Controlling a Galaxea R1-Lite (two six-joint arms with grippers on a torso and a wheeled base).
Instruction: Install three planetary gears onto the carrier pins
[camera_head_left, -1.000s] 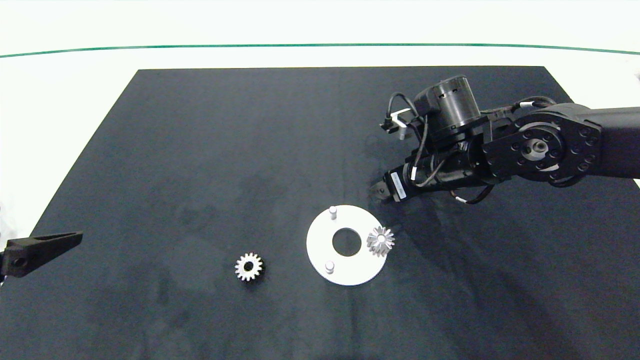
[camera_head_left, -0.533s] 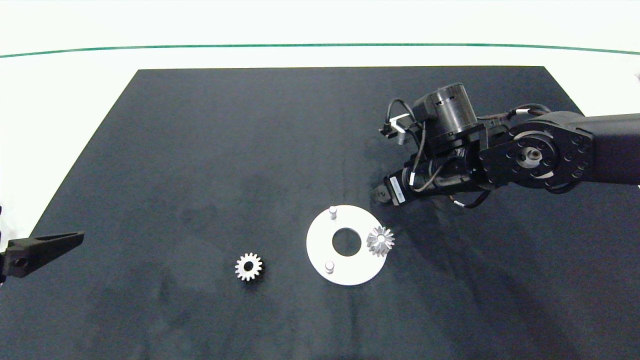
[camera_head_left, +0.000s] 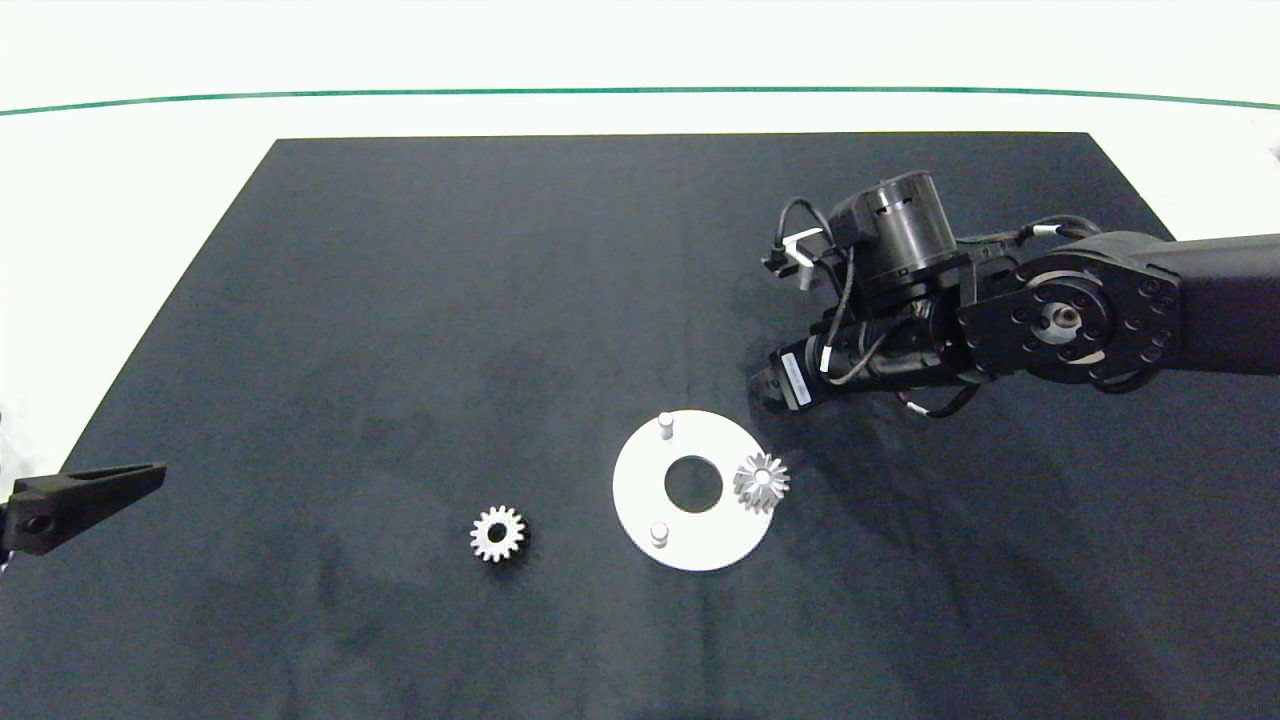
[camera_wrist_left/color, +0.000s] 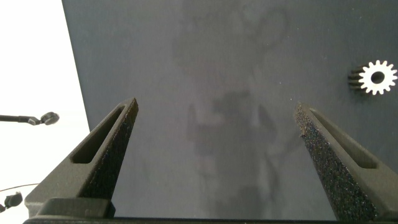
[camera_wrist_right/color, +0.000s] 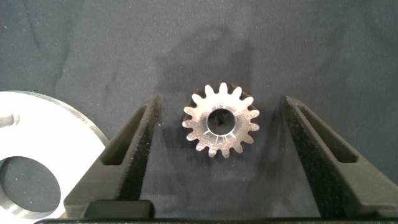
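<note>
The disc (camera_head_left: 692, 490) lies on the mat (camera_head_left: 450, 300), nearer the mat's front edge than its back. Three pins stand on the disc: one (camera_head_left: 666, 425) at its back edge, one (camera_head_left: 659, 533) at its front, and a third on its right side, which carries a gear (camera_head_left: 761, 481). A second gear (camera_head_left: 497, 533) lies flat on the mat, well to the left of the disc. A third gear (camera_wrist_right/color: 221, 120) lies flat on the mat just beyond the disc's back right rim, between the spread fingers of the right gripper (camera_wrist_right/color: 221, 134), touching neither. The left gripper (camera_head_left: 95, 490) sits far left of the disc, at the mat's edge.
</note>
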